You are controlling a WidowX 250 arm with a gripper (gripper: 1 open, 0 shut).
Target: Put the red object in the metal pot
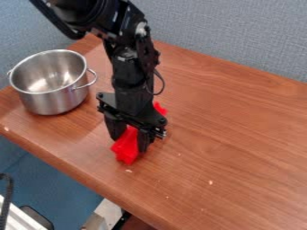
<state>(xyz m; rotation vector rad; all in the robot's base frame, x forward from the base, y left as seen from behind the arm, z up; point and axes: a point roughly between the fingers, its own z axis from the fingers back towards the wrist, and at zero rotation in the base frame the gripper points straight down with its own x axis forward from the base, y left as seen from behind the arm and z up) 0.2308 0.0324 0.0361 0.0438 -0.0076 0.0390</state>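
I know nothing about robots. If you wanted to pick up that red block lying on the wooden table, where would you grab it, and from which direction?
Grab the bright red elongated block across its narrow width, near the middle of its length, coming straight down from above. It lies flat on the wooden table, so its long side faces are free and a central hold should keep it level. The black gripper looks placed this way, shut near the block's middle.
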